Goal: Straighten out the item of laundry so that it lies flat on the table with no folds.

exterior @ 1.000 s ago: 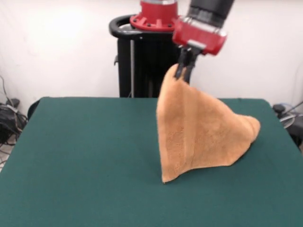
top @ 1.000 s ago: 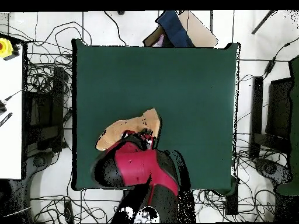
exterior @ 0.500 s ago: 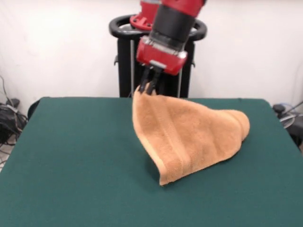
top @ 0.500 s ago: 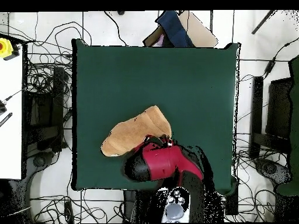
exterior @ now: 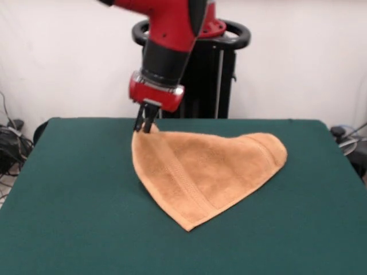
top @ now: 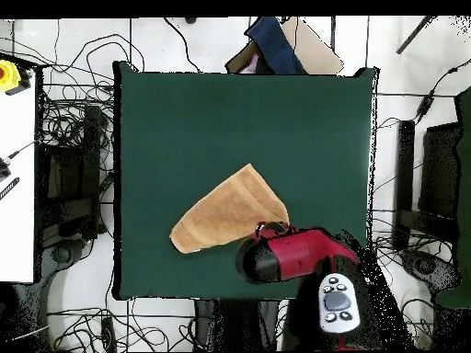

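Green table under folded towel, one corner clamped in the pincer.

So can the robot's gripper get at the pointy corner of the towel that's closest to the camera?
Probably yes. That corner lies in the open on the green table with nothing on or beside it. But the gripper is shut on the towel's far corner, so it would have to let go first.

The red and black arm slants down over the table's far half, its red wrist cuff tilted, and the gripper points downward with its dark fingers pinched together on a raised corner of the towel.
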Tool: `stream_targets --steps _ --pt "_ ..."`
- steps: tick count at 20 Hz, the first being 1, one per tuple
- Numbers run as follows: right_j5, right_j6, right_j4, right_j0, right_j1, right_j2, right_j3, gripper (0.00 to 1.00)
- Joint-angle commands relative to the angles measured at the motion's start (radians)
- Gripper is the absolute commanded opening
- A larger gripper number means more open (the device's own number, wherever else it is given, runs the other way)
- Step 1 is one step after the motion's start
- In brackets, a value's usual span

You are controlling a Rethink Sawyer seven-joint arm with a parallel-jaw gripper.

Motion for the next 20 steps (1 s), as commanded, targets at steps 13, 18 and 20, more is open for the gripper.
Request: stream_targets --steps 13,18,20 --pt "-0.091 -0.049 -0.190 -0.097 0.095 0.158 -0.082 1.00" --pt "0.072 -0.059 -0.033 -0.085 -0.067 0.227 -0.006 1.00" --pt "0.142 -0.048 0.024 -0.057 -0.116 0.229 -0.006 1.00"
